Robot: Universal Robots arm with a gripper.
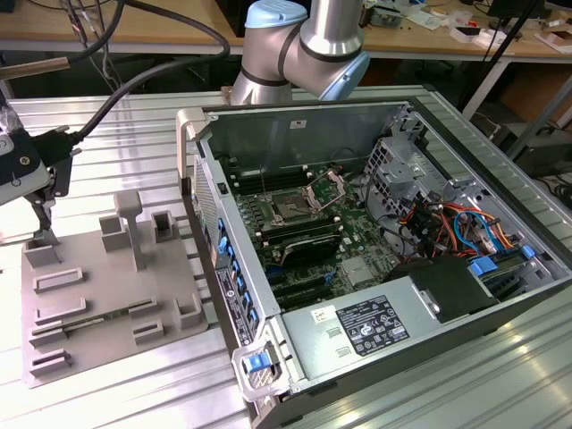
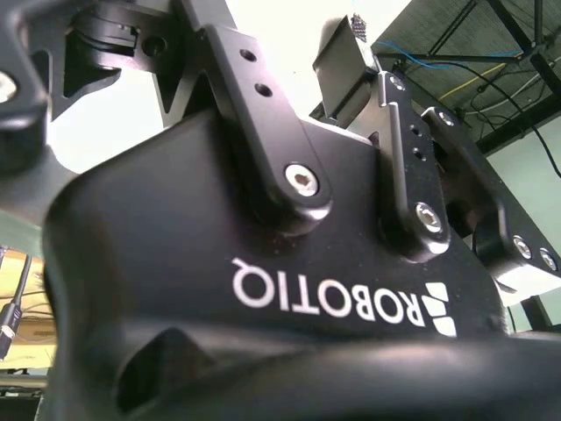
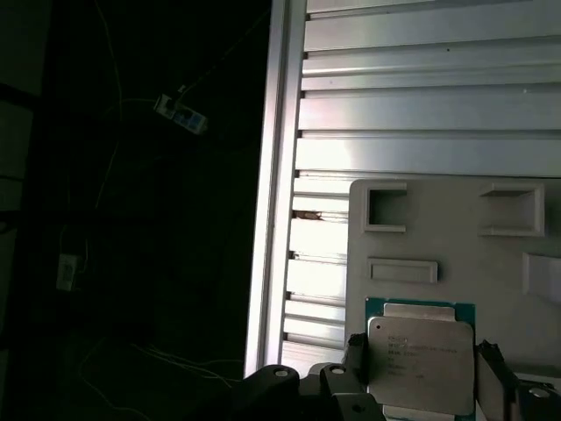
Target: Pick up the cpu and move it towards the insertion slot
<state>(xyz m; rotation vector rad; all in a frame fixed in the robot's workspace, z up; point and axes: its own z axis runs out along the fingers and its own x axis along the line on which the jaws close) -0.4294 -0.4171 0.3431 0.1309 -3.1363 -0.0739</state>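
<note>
The gripper (image 1: 44, 231) stands over the grey tray (image 1: 107, 313), at the tray's corner farthest from the open computer case (image 1: 286, 134). In the first wrist view its fingers (image 3: 355, 349) are closed against two opposite edges of the cpu (image 3: 421, 364), which lies silver top up over the tray. The chip is off the tray. The insertion slot (image 1: 290, 208) sits well apart from the tray, inside the case just beside the tray, with its metal plate hinged up.

Ribbed metal table (image 1: 143, 152) (cluttered workbench (image 1: 420, 36) behind).
</note>
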